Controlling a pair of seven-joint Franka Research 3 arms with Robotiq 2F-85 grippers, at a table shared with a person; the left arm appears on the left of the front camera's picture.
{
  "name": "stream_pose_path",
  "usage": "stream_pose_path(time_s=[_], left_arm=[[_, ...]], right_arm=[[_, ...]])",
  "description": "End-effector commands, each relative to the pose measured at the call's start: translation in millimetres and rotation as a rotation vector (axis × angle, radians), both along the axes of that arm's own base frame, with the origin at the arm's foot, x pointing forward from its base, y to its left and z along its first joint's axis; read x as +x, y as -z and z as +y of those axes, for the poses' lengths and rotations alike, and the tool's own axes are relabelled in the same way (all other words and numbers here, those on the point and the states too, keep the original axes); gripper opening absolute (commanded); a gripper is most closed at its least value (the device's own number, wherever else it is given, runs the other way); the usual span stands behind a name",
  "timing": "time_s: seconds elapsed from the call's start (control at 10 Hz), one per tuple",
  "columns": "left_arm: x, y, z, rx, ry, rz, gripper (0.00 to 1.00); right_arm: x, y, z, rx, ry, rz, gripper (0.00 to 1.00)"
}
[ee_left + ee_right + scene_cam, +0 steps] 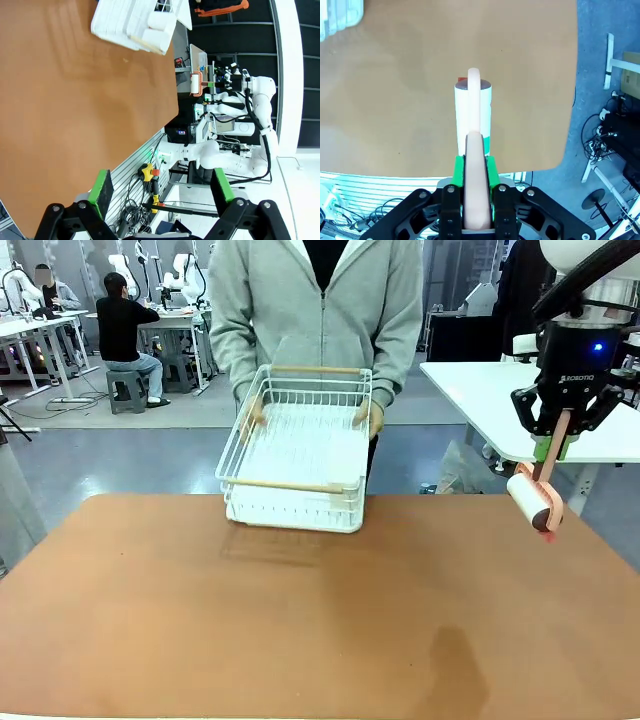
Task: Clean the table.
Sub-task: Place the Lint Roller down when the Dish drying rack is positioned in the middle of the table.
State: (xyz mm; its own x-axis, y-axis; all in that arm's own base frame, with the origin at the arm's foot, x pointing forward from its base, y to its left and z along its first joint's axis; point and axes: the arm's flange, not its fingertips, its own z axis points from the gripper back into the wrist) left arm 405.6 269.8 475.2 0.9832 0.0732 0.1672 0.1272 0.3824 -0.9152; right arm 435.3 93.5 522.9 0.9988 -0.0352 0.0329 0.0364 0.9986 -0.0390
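While the right gripper (556,448) clenched a lint roller (525,498), it hung beyond the jaws near the table (300,620) edge.
Left gripper (161,181) stood released, bare tabletop ahead of its jaws.

You're in a lab: a white worktable (480,390) behind your right gripper (553,448), staffed benches (40,328) far left of it, floor cables (600,145) below.

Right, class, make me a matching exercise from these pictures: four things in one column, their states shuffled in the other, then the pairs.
1 dish rack
2 lint roller
3 left gripper
4 table

A open, holding nothing
B reddish-brown top
C clamped in the right gripper
D held by the person's hands

Pairs: 1-D, 2-C, 3-A, 4-B
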Motion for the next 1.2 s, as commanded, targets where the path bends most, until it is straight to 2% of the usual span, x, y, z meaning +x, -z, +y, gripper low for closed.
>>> stream_pose_path(time_s=[0.0, 1.1], left_arm=[[-3.0, -0.7, 0.2, -0.001, 0.001, -0.003, 1.00], [-3.0, -0.7, 0.2, -0.001, 0.001, -0.003, 1.00]], right_arm=[[-0.1, -1.9, 3.9, -0.010, 0.029, 0.003, 0.21], [-0.1, -1.9, 3.9, -0.010, 0.029, 0.003, 0.21]])
